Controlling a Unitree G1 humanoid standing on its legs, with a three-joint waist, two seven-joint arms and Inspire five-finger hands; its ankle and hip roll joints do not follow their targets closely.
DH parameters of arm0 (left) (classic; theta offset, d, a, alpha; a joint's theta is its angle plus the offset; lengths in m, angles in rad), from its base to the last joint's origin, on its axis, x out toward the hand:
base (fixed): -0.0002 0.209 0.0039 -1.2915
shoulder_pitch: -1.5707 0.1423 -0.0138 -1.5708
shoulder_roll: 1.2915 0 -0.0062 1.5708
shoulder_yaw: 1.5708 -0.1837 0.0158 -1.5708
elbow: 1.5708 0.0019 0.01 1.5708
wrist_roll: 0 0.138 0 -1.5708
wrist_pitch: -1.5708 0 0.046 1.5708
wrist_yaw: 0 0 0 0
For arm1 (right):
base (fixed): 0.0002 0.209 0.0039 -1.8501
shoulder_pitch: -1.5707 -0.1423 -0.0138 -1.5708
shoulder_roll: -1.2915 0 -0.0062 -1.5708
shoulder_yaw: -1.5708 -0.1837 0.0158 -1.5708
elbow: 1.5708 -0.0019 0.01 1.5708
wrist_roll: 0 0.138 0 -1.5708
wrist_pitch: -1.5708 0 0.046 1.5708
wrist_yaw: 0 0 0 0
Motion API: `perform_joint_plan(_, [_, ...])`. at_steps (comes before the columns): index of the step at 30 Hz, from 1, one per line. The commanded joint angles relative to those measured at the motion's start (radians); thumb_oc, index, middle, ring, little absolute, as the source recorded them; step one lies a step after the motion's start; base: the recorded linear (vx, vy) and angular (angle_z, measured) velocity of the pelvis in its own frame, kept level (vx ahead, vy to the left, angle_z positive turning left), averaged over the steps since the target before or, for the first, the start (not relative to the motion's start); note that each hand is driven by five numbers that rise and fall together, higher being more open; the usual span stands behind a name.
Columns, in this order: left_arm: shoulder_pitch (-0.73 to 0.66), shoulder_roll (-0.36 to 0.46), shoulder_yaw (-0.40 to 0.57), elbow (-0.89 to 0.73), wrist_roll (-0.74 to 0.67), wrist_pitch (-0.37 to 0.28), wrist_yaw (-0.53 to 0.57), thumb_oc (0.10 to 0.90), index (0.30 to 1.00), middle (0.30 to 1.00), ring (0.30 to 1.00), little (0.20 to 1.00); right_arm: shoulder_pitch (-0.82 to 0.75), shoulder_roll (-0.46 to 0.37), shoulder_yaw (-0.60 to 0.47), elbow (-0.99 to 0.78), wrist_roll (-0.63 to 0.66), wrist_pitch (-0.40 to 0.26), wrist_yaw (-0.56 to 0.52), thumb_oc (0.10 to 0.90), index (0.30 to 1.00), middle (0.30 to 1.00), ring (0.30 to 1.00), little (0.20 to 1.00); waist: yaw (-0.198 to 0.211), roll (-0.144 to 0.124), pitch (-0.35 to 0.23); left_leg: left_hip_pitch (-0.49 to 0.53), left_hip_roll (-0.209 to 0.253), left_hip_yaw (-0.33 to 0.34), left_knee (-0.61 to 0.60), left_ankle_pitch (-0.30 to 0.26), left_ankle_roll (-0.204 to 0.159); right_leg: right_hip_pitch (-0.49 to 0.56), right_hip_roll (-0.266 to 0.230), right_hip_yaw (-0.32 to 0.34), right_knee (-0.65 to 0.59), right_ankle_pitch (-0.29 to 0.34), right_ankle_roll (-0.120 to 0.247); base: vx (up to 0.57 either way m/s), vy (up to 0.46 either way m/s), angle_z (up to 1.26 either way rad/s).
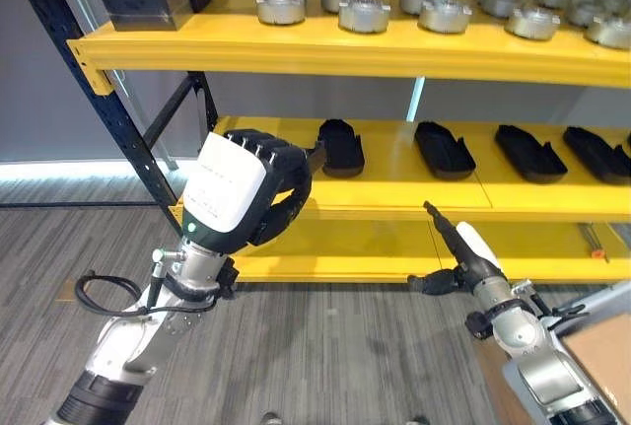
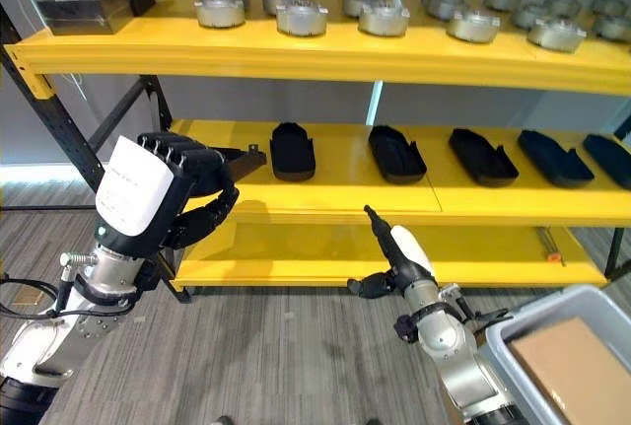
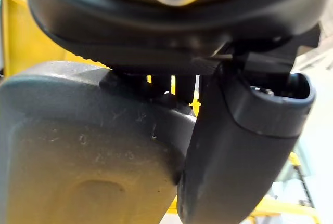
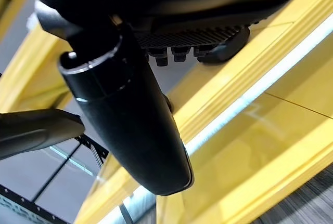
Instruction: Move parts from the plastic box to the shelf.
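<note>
My left hand (image 1: 246, 188), with its white back plate, is raised before the left end of the yellow shelf's middle level (image 1: 394, 183). Its fingers are curled round a black part whose tip (image 2: 248, 157) sticks out toward the shelf. Several black parts (image 1: 444, 149) of the same kind lie in a row on that level. My right hand (image 1: 458, 247) hangs lower, in front of the shelf's front edge, open and empty with its fingers pointing forward. The grey plastic box (image 2: 592, 307) stands at the lower right, holding a brown cardboard piece (image 2: 572, 366).
The upper shelf level (image 1: 296, 50) carries several round silver parts (image 1: 365, 14) and dark blocks (image 1: 148, 3) at its left end. A dark blue rack upright (image 1: 59, 40) with diagonal braces stands at the left. Grey floor lies below the shelf.
</note>
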Motion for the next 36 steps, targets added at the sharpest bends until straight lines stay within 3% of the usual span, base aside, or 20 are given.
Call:
perform_joint_plan(1, [-0.118, 0.016, 0.086, -0.079, -0.032, 0.02, 0.068, 0.4, 0.3, 0.3, 0.3, 0.3, -0.137, -0.028, -0.055, -0.055, -0.02, -0.096, -0.048, 0.9, 1.0, 1.0, 1.0, 1.0, 0.036, 0.036, -0.043, 0.29, -0.162, 0.041, -0.311, -0.014, 0.119, -0.013, 0.006, -0.075, 0.285, 0.006, 0.081, 0.05, 0.102, -0.2])
perform_joint_plan(4, [-0.075, 0.008, 0.116, -0.097, -0.012, 0.048, 0.088, 0.4, 0.3, 0.3, 0.3, 0.3, -0.123, -0.035, -0.07, -0.073, -0.021, -0.117, -0.043, 0.9, 1.0, 1.0, 1.0, 1.0, 0.003, 0.015, -0.02, 0.321, -0.181, 0.033, -0.323, -0.035, 0.12, -0.085, 0.057, -0.045, 0.185, 0.025, 0.073, 0.07, 0.01, -0.23])
perform_joint_plan(8, [-0.028, 0.008, 0.152, -0.116, -0.051, 0.092, 0.113, 0.4, 0.3, 0.3, 0.3, 0.3, -0.102, -0.04, -0.101, -0.097, -0.034, -0.141, -0.034, 0.9, 1.0, 1.0, 1.0, 1.0, -0.008, 0.002, -0.018, 0.343, -0.181, 0.03, -0.332, -0.045, 0.104, -0.092, 0.048, -0.052, 0.006, 0.075, 0.089, 0.19, -0.084, 0.32])
perform_joint_plan(9, [-0.015, 0.0, 0.164, -0.116, -0.056, 0.092, 0.128, 0.4, 0.3, 0.3, 0.3, 0.3, -0.1, -0.039, -0.106, -0.112, -0.039, -0.136, -0.042, 0.9, 1.0, 1.0, 1.0, 1.0, -0.011, -0.009, -0.014, 0.355, -0.182, 0.02, -0.334, -0.053, 0.093, -0.104, 0.035, -0.033, -0.1, 0.129, 0.11, 0.27, -0.15, 0.22])
perform_joint_plan(10, [-0.009, -0.006, 0.167, -0.117, -0.055, 0.093, 0.129, 0.4, 0.3, 0.3, 0.3, 0.3, -0.097, -0.035, -0.11, -0.12, -0.048, -0.136, -0.045, 0.9, 1.0, 1.0, 1.0, 1.0, -0.017, -0.011, -0.012, 0.358, -0.179, 0.011, -0.329, -0.058, 0.091, -0.107, 0.035, -0.005, -0.151, 0.145, 0.116, 0.34, -0.218, 0.11])
perform_joint_plan(13, [0.008, -0.02, 0.166, -0.135, -0.041, 0.105, 0.125, 0.4, 0.3, 0.3, 0.3, 0.3, -0.067, -0.025, -0.134, -0.159, -0.067, -0.14, -0.044, 0.9, 1.0, 1.0, 1.0, 1.0, -0.041, -0.017, -0.005, 0.358, -0.164, -0.019, -0.297, -0.084, 0.089, -0.125, 0.023, 0.081, -0.211, 0.17, 0.124, 0.25, -0.145, 0.24])
perform_joint_plan(16, [0.02, -0.036, 0.17, -0.14, -0.025, 0.1, 0.116, 0.4, 0.3, 0.3, 0.3, 0.3, -0.04, -0.037, -0.155, -0.183, -0.061, -0.145, -0.038, 0.9, 1.0, 1.0, 1.0, 1.0, -0.049, -0.028, -0.01, 0.348, -0.158, -0.031, -0.263, -0.105, 0.08, -0.084, 0.041, 0.106, -0.246, 0.146, 0.116, 0.3, -0.171, 0.49])
perform_joint_plan(19, [0.024, -0.042, 0.174, -0.152, -0.035, 0.113, 0.093, 0.4, 0.3, 0.3, 0.3, 0.3, -0.028, -0.055, -0.167, -0.194, -0.055, -0.144, -0.028, 0.9, 1.0, 1.0, 1.0, 1.0, -0.052, -0.038, -0.012, 0.345, -0.147, -0.019, -0.223, -0.125, 0.072, -0.068, 0.049, 0.089, -0.202, 0.134, 0.109, 0.27, -0.126, 0.55])
perform_joint_plan(24, [0.069, -0.045, 0.212, -0.181, -0.048, 0.087, 0.079, 0.4, 0.3, 0.3, 0.3, 0.3, -0.031, -0.082, -0.177, -0.2, -0.047, -0.128, -0.03, 0.9, 1.0, 1.0, 1.0, 1.0, -0.049, -0.034, -0.022, 0.363, -0.112, 0.015, -0.217, -0.121, 0.058, -0.061, 0.094, 0.045, -0.132, 0.036, 0.077, 0.3, -0.108, 0.16])
perform_joint_plan(26, [0.088, -0.05, 0.219, -0.196, -0.045, 0.093, 0.079, 0.4, 0.3, 0.3, 0.3, 0.3, -0.037, -0.093, -0.173, -0.194, -0.073, -0.122, -0.056, 0.9, 1.0, 1.0, 1.0, 1.0, -0.061, -0.031, -0.027, 0.369, -0.08, 0.046, -0.214, -0.115, 0.055, -0.065, 0.132, 0.034, -0.085, -0.033, 0.052, 0.34, -0.133, -0.11])
perform_joint_plan(29, [0.088, -0.051, 0.214, -0.196, -0.046, 0.096, 0.083, 0.4, 0.3, 0.3, 0.3, 0.3, -0.038, -0.099, -0.169, -0.193, -0.093, -0.123, -0.065, 0.9, 1.0, 1.0, 1.0, 1.0, -0.073, -0.025, -0.03, 0.374, -0.055, 0.064, -0.206, -0.115, 0.047, -0.066, 0.157, 0.038, -0.064, -0.068, 0.035, 0.2, -0.09, 0.06])
perform_joint_plan(36, [0.095, -0.047, 0.203, -0.202, -0.044, 0.11, 0.096, 0.4, 0.3, 0.3, 0.3, 0.3, -0.035, -0.132, -0.174, -0.184, -0.116, -0.136, -0.106, 0.9, 1.0, 1.0, 1.0, 1.0, -0.087, -0.005, -0.038, 0.347, 0.004, 0.066, -0.15, -0.017, 0.005, -0.043, 0.228, 0.048, -0.044, -0.146, -0.032, 0.21, -0.118, 0.03])
